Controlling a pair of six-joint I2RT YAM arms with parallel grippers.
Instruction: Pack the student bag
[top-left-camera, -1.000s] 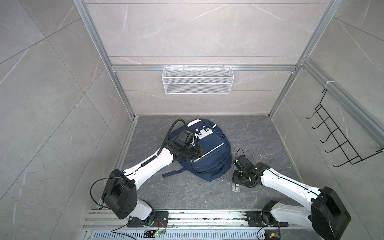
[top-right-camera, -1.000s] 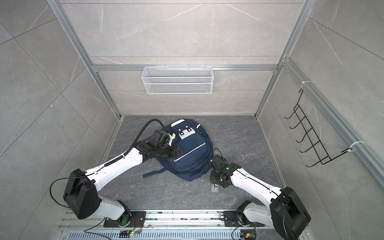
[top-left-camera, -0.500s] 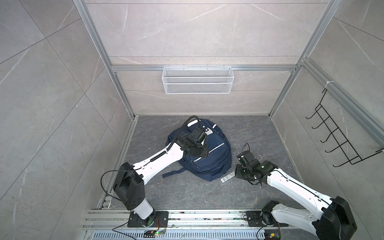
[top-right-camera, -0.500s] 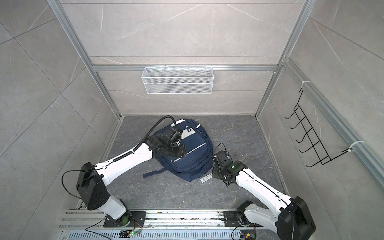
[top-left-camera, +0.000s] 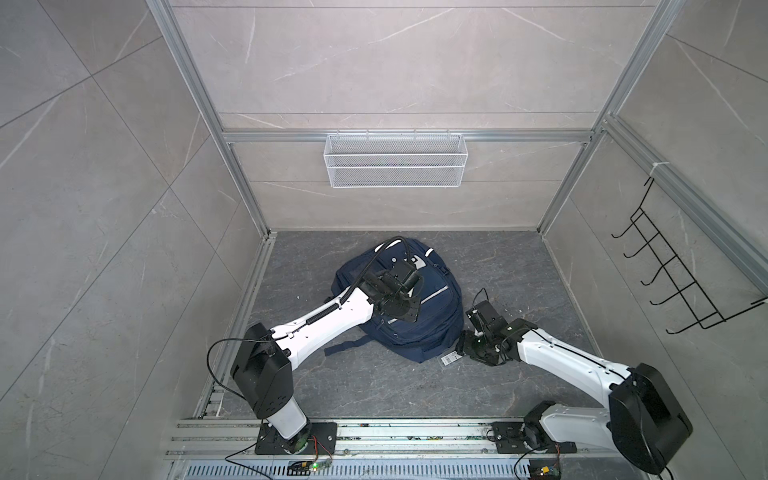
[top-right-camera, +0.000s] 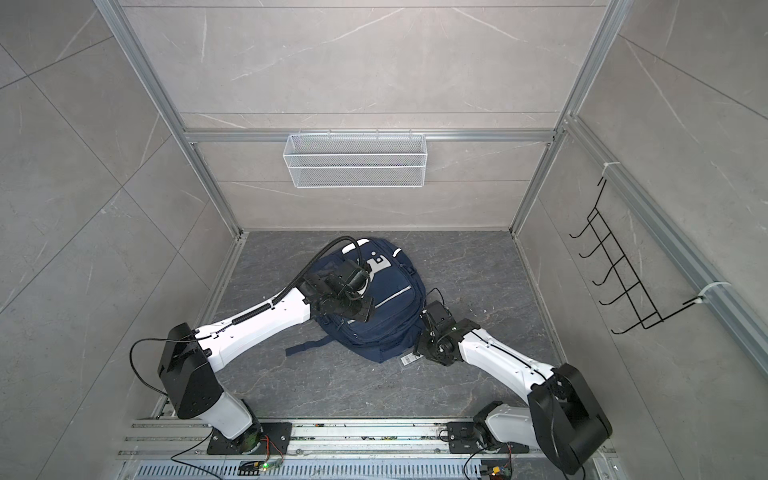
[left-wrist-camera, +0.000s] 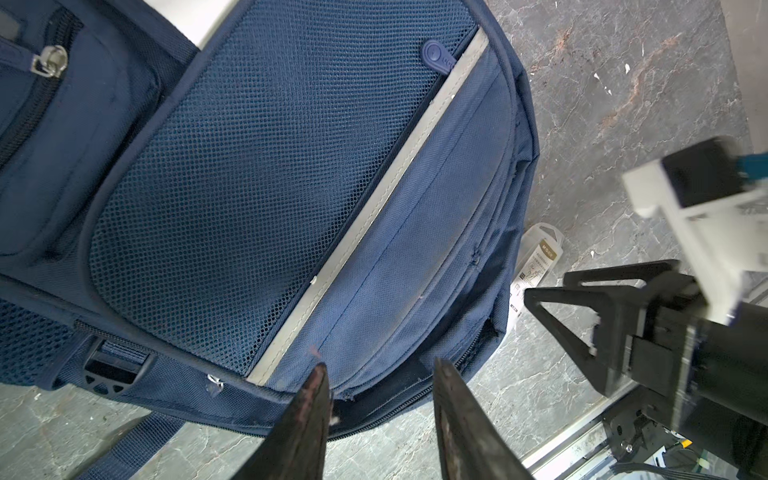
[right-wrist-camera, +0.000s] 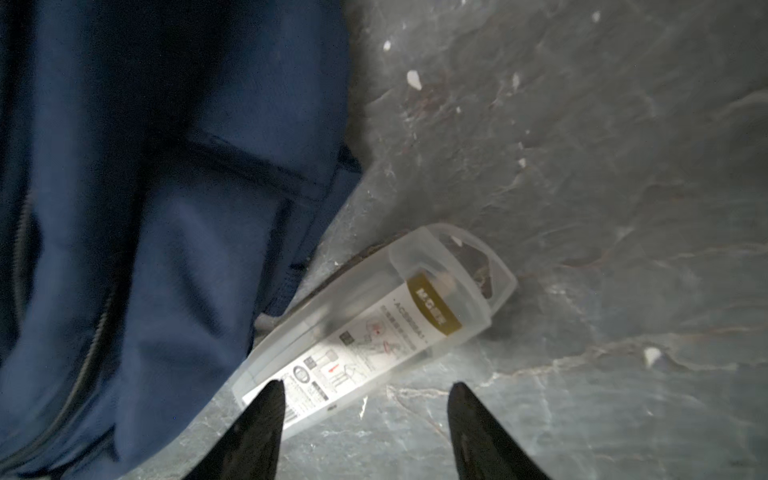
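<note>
a: start nearest us. what's along the near edge?
b: a metal rail (top-left-camera: 395, 432) with both arm bases bolted to it, then bare grey floor (top-left-camera: 374, 386).
a: and the right gripper (right-wrist-camera: 366, 386)?
b: low over the floor on the right, jaws spread, gripping nothing. in the right wrist view one fingertip (right-wrist-camera: 270, 399) overlaps the end of a clear plastic case (right-wrist-camera: 374, 328) that lies flat on the floor.
a: where's that case relative to the bag?
b: right up against the near right corner of the student bag (top-left-camera: 440, 324) (whether it's tucked a little under the fabric, i can't tell).
a: so the bag itself?
b: lying flat on the floor around the middle, front pocket up, seen in both top views. one dark strap (top-left-camera: 345, 345) trails out to the near left.
a: left gripper (left-wrist-camera: 381, 365)?
b: above the bag's near half, released, fingers apart with nothing between them. its wrist view looks down on the mesh panel (left-wrist-camera: 249, 166) and the silver stripe (left-wrist-camera: 374, 208) running slantwise across the pocket.
a: beyond that?
b: a white wire basket (top-left-camera: 395, 166) hangs on the far wall, and a black hook rack (top-left-camera: 681, 259) on the right wall.
</note>
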